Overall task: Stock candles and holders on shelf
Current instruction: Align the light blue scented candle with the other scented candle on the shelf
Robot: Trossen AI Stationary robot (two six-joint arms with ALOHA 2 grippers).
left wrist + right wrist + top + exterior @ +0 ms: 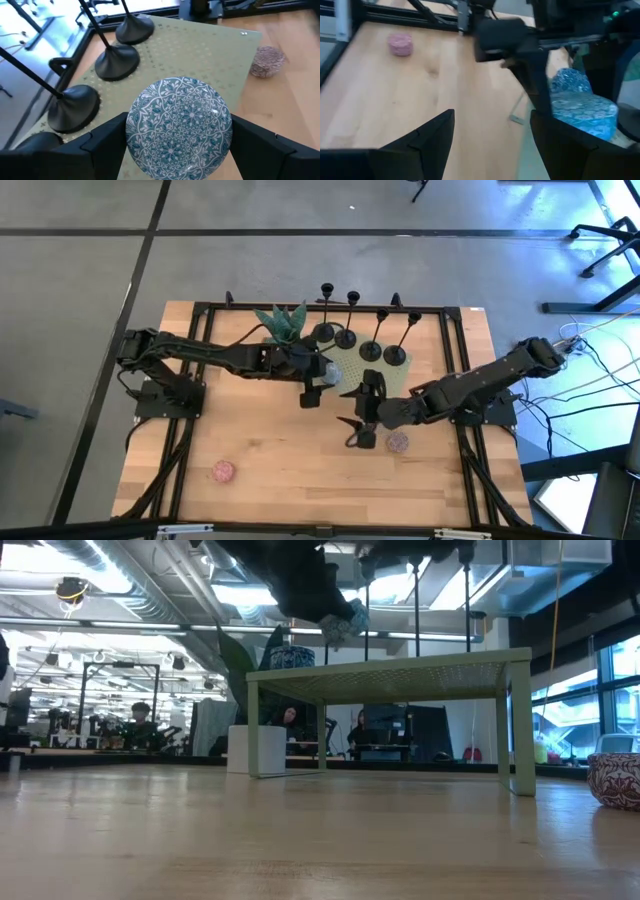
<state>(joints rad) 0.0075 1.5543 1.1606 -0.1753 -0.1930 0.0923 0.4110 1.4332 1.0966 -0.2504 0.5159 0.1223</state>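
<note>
pale green shelf [352, 370] sits mid-table from above, four holders [345, 337] lined up along its far side, a plant [283, 323] at its left end. the left gripper [316, 384] reaches in over the shelf's left edge with a blue candle [328, 374] in its fingers. the right gripper [360, 432] hangs just off the shelf's near edge, fingers spread, nothing in them. a pink candle [397, 442] lies on the wood right beside it, and another pink one [222, 471] sits well apart near the front left.

low view now: the shelf [400, 672] stands on its legs and the left gripper [330, 608] hangs above its left part, the blue candle [345, 622] clamped and clear of the deck. a second blue candle [292, 657] rests on the shelf top near the left end. a pink candle [613, 778] shows at the right edge, on the table.

left wrist: the blue patterned candle [179, 125] is gripped between both dark fingers [102, 142], above the perforated panel [210, 55]. holder bases [117, 62] stand in a row beyond it, and a pink candle [268, 61] lies on the wood past the shelf edge.

right wrist: fingers [427, 135] wide apart, empty. two blue candles [586, 116] ahead, a pink one [400, 44] far off on the table.
</note>
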